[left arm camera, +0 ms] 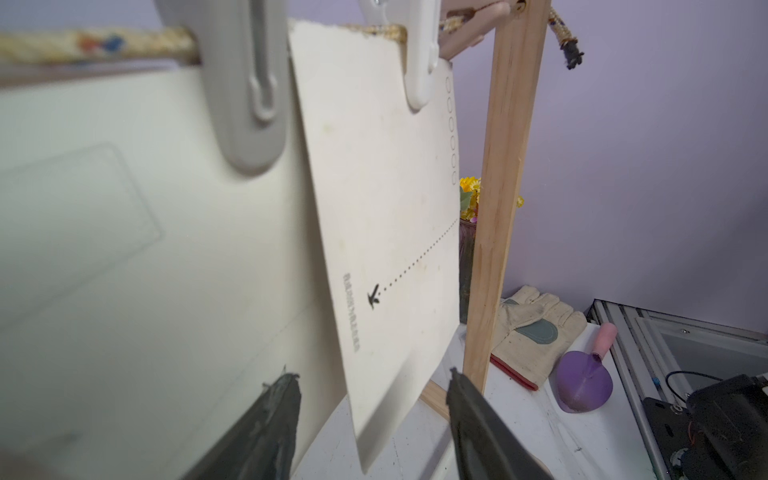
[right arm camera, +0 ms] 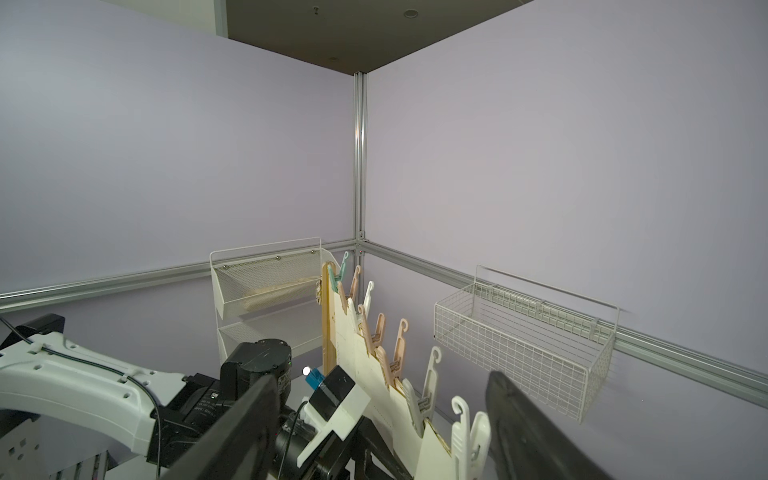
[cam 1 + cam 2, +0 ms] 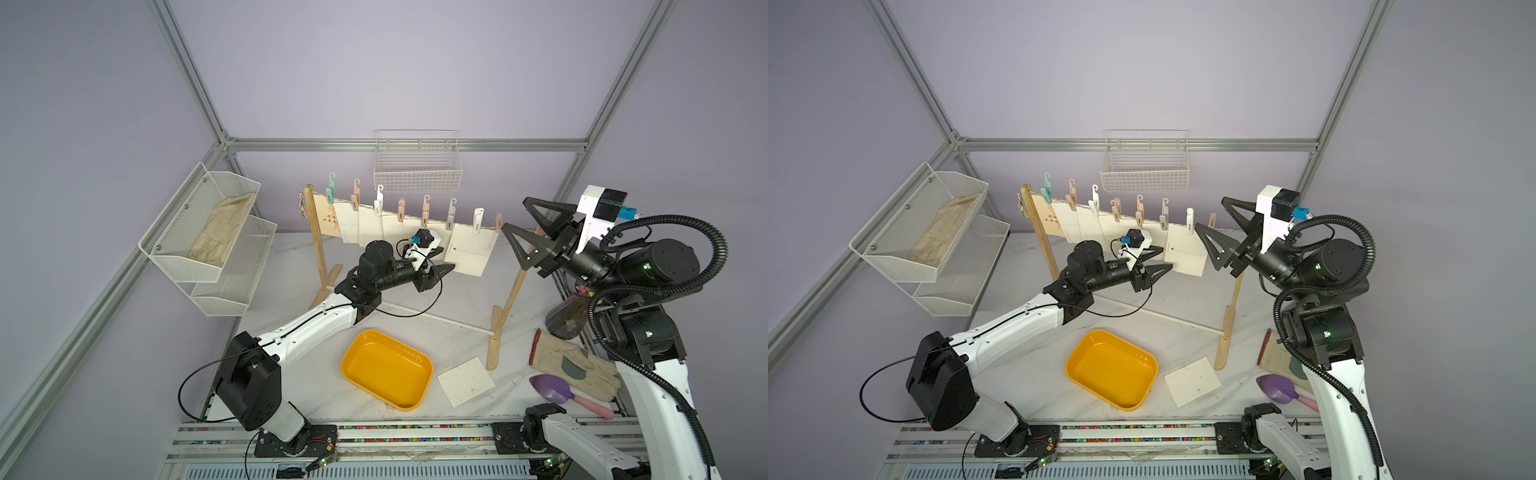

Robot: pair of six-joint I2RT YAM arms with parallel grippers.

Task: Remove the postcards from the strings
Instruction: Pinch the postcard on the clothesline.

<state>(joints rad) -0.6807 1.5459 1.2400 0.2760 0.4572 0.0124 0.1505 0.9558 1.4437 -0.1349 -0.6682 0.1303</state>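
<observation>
Postcards (image 3: 390, 228) are pegged along the string (image 1: 95, 43), the rightmost postcard (image 1: 386, 208) loosely straddled by the left gripper (image 1: 372, 374), jaws parted, and the right gripper (image 3: 514, 213) is held wide apart by the right post (image 3: 515, 286).

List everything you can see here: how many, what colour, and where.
String: one, beige, between posts.
Tray: one, yellow, table front.
Postcards: about seven hanging on string, cream, leftmost tan; one flat beside tray.
Clothespins: eight, pastel, along string.
Glove: one, cream, table right.
Scoop: one, purple, beside glove.
Wire basket: one, white, back wall.
Mesh shelf: one, white, left wall.
Left gripper: black, jaws open astride rightmost postcard.
Right gripper: black, jaws open, beside right post.
</observation>
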